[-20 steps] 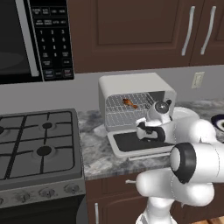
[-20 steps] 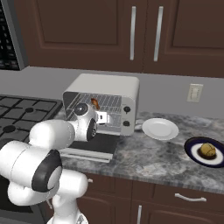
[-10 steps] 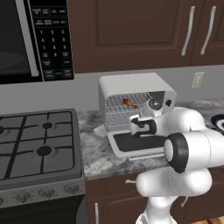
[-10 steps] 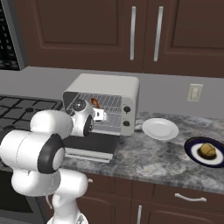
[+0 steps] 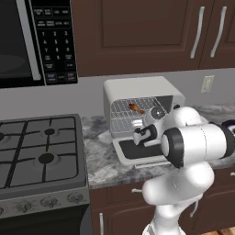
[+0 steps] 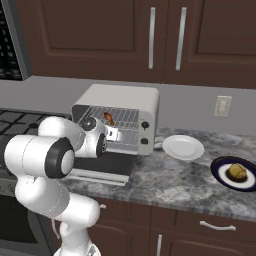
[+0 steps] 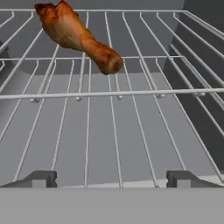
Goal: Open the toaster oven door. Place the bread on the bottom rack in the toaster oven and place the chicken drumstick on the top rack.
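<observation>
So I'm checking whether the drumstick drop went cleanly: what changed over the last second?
The arm has moved left and a little further in toward the toaster oven, its gripper open and empty. The chicken drumstick stayed on the top rack, the toaster oven door stayed down, and the white plate did not move.

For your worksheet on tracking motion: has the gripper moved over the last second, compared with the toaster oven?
Yes. The gripper has moved leftward and closer in to the toaster oven opening, leaving the chicken drumstick on the top rack.
</observation>
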